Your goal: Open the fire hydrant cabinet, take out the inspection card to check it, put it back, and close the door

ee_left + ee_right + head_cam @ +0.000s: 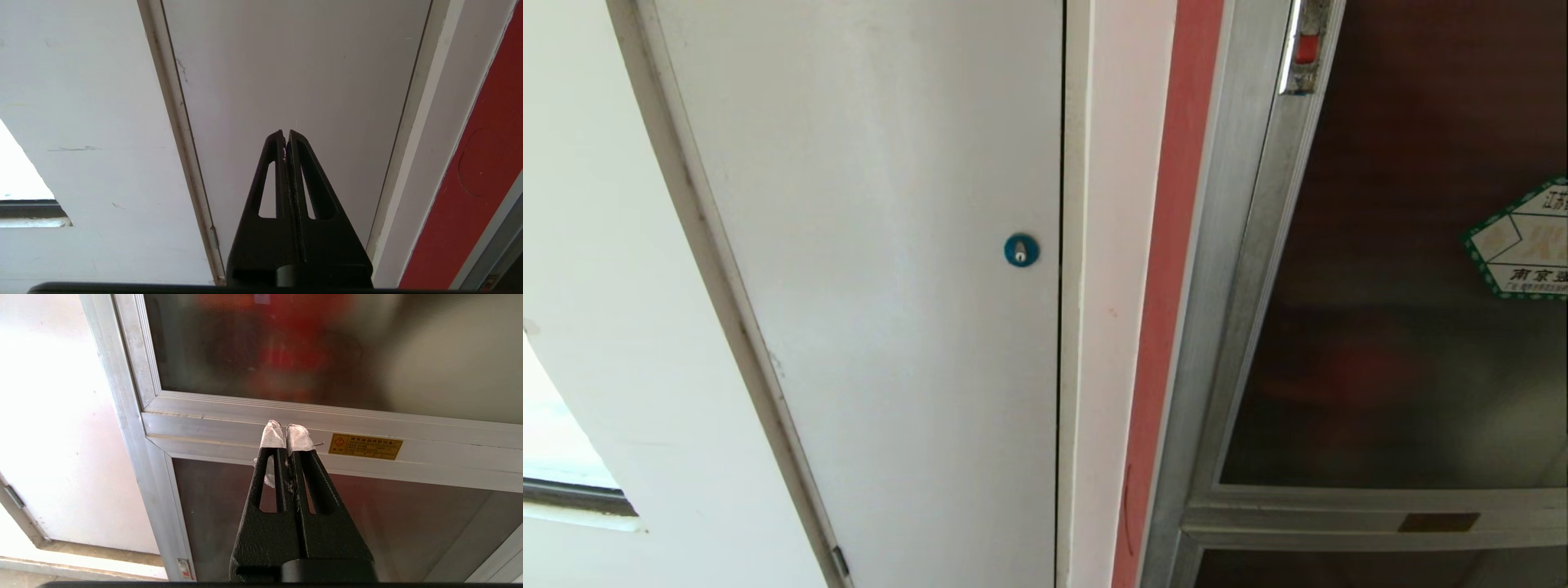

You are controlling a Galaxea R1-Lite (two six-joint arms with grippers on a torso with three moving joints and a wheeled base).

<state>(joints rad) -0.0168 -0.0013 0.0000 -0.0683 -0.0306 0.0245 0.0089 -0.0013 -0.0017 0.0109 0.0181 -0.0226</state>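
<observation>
The fire hydrant cabinet (pixel 1225 269) stands at the right of the head view with its silver frame. Its door (pixel 1405 343) of dark tinted glass is closed; a green-bordered hexagonal sticker (pixel 1523 241) and a small red-marked latch (pixel 1305 51) show on it. Red shapes blur behind the glass (pixel 286 347) in the right wrist view. My right gripper (pixel 287 430) is shut, empty, its white-wrapped tips before the frame's cross rail (pixel 229 424), apart from it. My left gripper (pixel 286 134) is shut, empty, facing the grey-white panel. The inspection card is hidden. Neither arm shows in the head view.
A grey-white panel door (pixel 882 269) with a blue round lock (pixel 1021 249) fills the middle. A red strip (pixel 1172 269) runs beside the cabinet frame. Below the rail is a lower glass door (pixel 245 514); on the rail is a yellow label (pixel 365 446). White wall (pixel 605 245) lies left.
</observation>
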